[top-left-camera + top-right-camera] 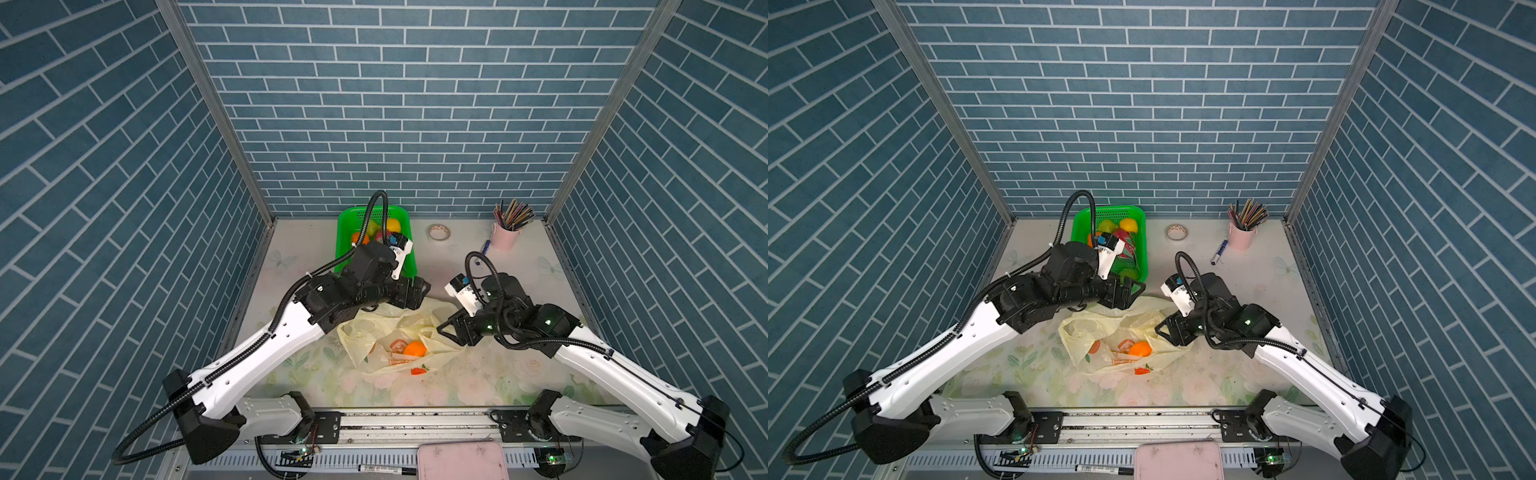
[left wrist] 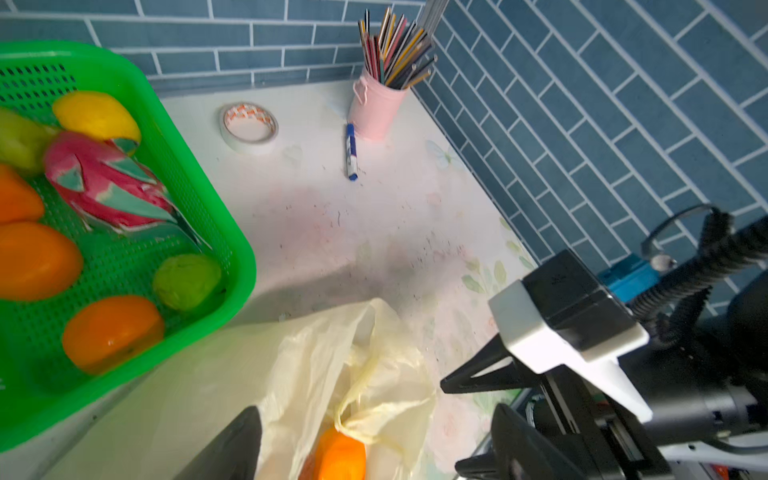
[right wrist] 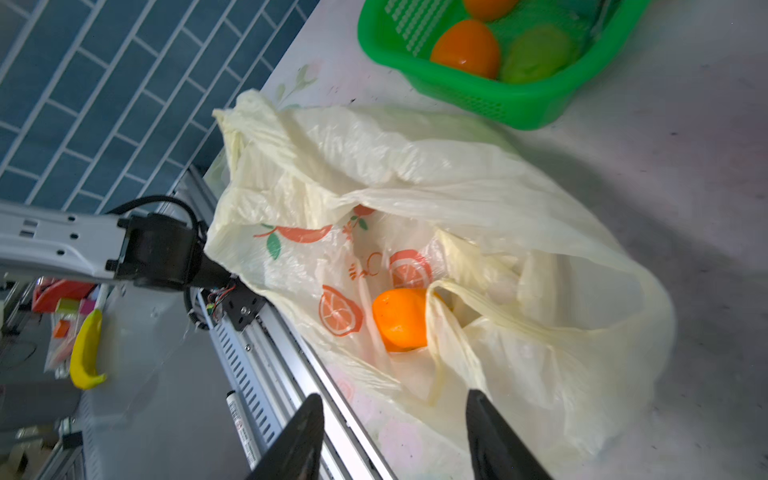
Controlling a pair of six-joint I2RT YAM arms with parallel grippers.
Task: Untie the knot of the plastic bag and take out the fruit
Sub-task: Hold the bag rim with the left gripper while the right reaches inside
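The plastic bag point(image 1: 399, 328) point(image 1: 1100, 328) lies slack and open in the middle of the table. One orange fruit point(image 1: 414, 348) point(image 3: 399, 318) rests inside it. No knot shows; the handle strips point(image 3: 440, 332) hang loose. Several more fruit lie in the green basket point(image 1: 345, 232) point(image 2: 232, 232), among them a dragon fruit point(image 2: 104, 183) and a yellow one point(image 2: 95, 116). My left gripper point(image 1: 417, 293) point(image 2: 378, 409) hovers open over the bag's far edge beside the basket. At the bag's right edge, my right gripper point(image 1: 446, 332) point(image 3: 394, 395) is open and holds nothing.
A tape roll point(image 1: 439, 232), a blue marker point(image 1: 485, 247) and a pink cup of pencils point(image 1: 505, 237) stand at the back right. A pink tablet point(image 1: 461, 461) and a black marker point(image 1: 386, 468) lie past the front rail. Tiled walls close three sides.
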